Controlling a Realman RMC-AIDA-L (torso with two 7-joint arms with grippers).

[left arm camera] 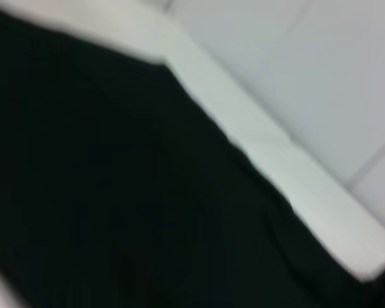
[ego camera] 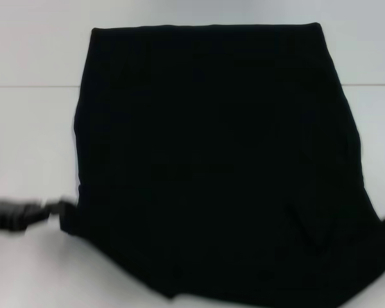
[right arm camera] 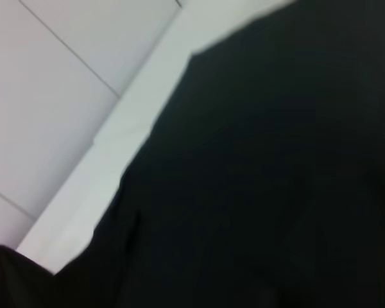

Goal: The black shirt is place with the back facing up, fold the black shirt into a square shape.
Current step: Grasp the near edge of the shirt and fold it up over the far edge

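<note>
White and bare around its edges, the surface point(ego camera: 32, 128) carries the black shirt point(ego camera: 212, 160), which fills most of your head view. You see the shirt spread as a broad block, its far edge straight, its near edge held up, uneven and running off the near right corner. Your left end effector point(ego camera: 51, 212) sits at the shirt's near left edge, its fingers closed on the fabric above the surface. Your right end effector does not show. Both wrist views show only black cloth and white surface.
</note>
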